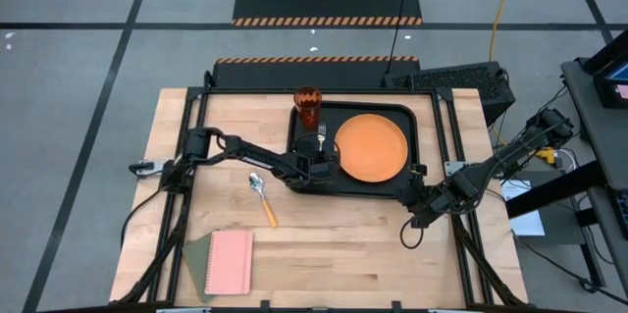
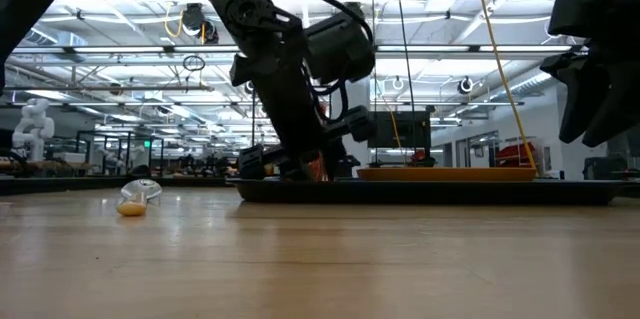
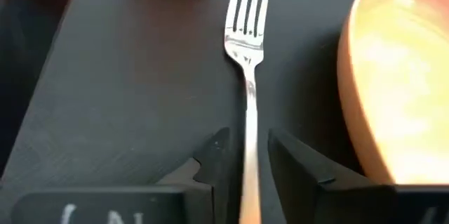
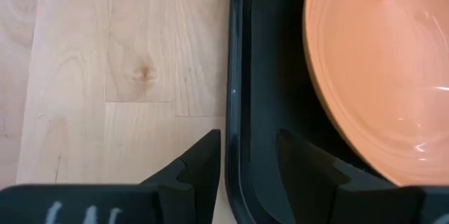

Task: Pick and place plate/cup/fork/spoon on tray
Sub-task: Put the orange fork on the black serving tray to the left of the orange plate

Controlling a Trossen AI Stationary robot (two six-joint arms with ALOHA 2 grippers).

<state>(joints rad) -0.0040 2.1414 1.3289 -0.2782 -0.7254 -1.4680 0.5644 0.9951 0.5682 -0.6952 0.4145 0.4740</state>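
Observation:
The black tray (image 1: 299,178) sits at the table's far middle. The orange plate (image 1: 371,148) lies flat in its right half. The amber cup (image 1: 307,107) stands in its far left corner. The fork (image 3: 247,41) lies on the tray floor left of the plate, tines toward the far edge. My left gripper (image 3: 249,140) is open and slants down over the fork's handle end, one finger on each side of the shaft with a gap. The spoon (image 1: 261,195) lies on the bare wood left of the tray. My right gripper (image 4: 247,140) hangs open over the tray's near right rim (image 4: 233,97).
A pink notebook (image 1: 230,261) lies on a green mat near the table's near left corner. Bare wood spreads along the near edge between the notebook and my right arm. In the low view the spoon's bowl (image 2: 138,197) shows left of the tray wall (image 2: 430,191).

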